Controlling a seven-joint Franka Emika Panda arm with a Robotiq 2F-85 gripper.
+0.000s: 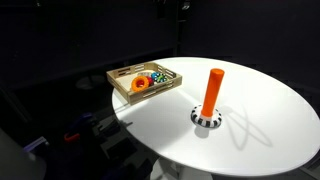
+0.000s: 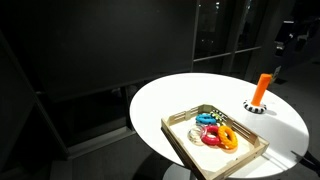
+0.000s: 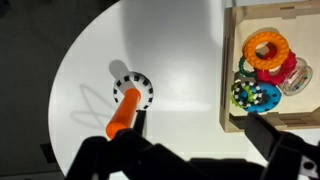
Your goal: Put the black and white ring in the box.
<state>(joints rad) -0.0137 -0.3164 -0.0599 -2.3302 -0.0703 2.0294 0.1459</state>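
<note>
A round white table (image 1: 270, 120) stood in a dark room. The box (image 3: 228, 70) sat near the edge of the table. It was a flat wooden box with low sides. Some bright rings lay in it. There was an orange ring (image 3: 250, 45), a red ring (image 3: 291, 72) and a blue ring (image 3: 268, 100).

The black and white ring (image 3: 240, 92) seemed to be in the box too. It lay in a corner, touching the blue ring and partly on top of it. It was small and dark, so it was hard to see well.

A tall orange peg (image 1: 212, 92) stood upright on the table, apart from the box. Its foot was a black and white base (image 1: 206, 118).

In the wrist view the gripper (image 3: 190, 150) was above the table, near the peg and the box. Its two fingers were spread wide apart. It held nothing and touched nothing.
</note>
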